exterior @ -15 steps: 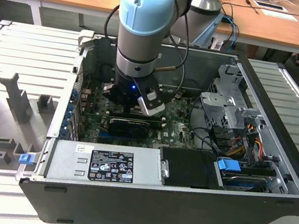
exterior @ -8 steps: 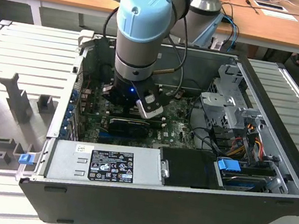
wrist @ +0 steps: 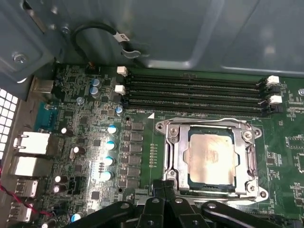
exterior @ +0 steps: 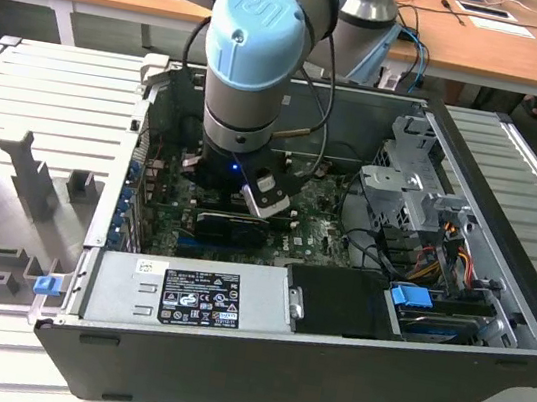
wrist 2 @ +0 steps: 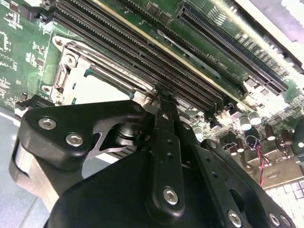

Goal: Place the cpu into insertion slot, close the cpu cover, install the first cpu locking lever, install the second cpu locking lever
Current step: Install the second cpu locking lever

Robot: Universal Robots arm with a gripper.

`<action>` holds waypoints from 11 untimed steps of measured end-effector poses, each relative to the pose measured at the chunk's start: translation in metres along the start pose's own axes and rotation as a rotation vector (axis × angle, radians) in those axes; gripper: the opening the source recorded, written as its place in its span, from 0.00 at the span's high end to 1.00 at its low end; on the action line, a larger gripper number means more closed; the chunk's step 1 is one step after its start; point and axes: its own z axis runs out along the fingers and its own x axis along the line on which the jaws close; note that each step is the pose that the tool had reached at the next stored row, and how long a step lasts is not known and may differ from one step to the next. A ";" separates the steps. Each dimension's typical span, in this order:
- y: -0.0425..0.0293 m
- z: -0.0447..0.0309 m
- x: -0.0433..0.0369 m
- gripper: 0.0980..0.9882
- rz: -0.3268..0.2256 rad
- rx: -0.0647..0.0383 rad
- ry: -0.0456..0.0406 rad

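In the first wrist view the cpu [wrist: 211,159] lies flat in its socket on the green motherboard. The cpu cover [wrist: 173,152] is down around it, and the chip shows through the square window. A thin wire lever [wrist: 204,119] lies along the socket's side next to the memory slots. My gripper [wrist: 164,186] is shut with nothing between its fingers, its tips at the socket's opposite edge, near a corner. In the second wrist view the gripper [wrist 2: 159,95] touches the socket frame beside the cpu [wrist 2: 102,89]. In the exterior view the gripper [exterior: 241,192] reaches low into the open computer case.
Black memory slots [wrist: 194,92] run along one side of the socket. Capacitors [wrist: 111,145] and rear ports [wrist: 31,142] stand on the other side. The power supply [exterior: 189,295], drive cages [exterior: 416,198] and cables [exterior: 443,247] crowd the case [exterior: 515,177].
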 end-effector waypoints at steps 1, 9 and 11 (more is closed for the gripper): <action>-0.0003 0.0008 0.0014 0.99 0.000 -0.003 -0.0001; 0.0115 -0.0298 0.0022 0.99 0.000 -0.003 -0.0002; 0.0133 -0.0353 0.0022 0.99 0.000 -0.003 0.0007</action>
